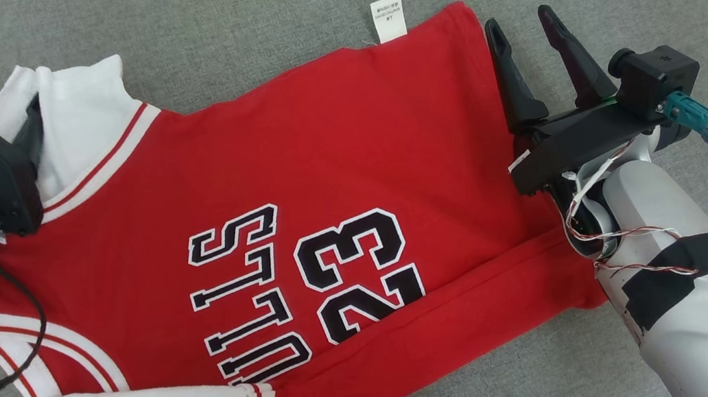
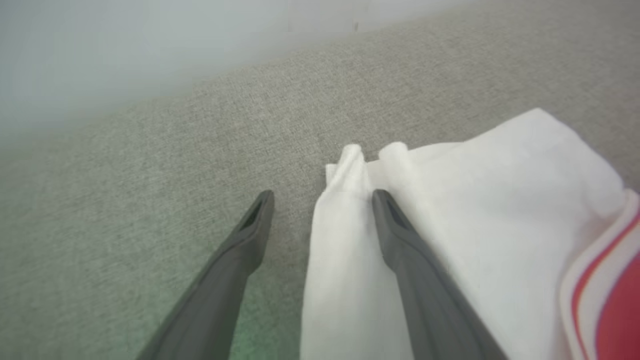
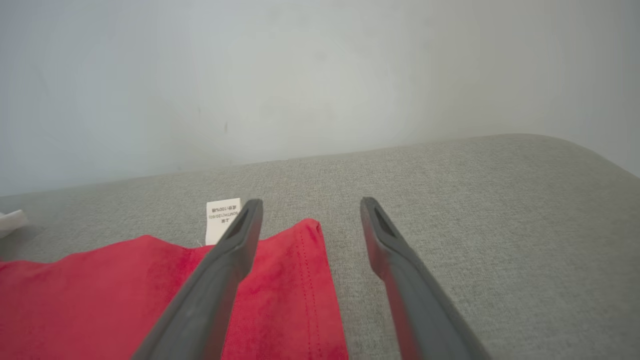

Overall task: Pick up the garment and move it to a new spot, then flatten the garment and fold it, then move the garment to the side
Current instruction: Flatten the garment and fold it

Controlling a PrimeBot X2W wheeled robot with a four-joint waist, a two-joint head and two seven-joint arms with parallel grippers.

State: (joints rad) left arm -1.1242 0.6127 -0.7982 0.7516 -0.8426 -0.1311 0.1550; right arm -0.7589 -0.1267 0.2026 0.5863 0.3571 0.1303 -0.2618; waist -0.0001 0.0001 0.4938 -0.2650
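Garment (image 1: 321, 161), a red jersey with white sleeves, lies spread on the grey upholstered surface (image 1: 230, 8), its number facing up. Your left fingers (image 2: 400, 240) stand wide apart at the far white sleeve (image 2: 500, 175), with a fold of it between them but not pinched. Your right fingers (image 3: 390, 250) are also spread and grip nothing, straddling the hem's far corner near the white label (image 1: 388, 17).
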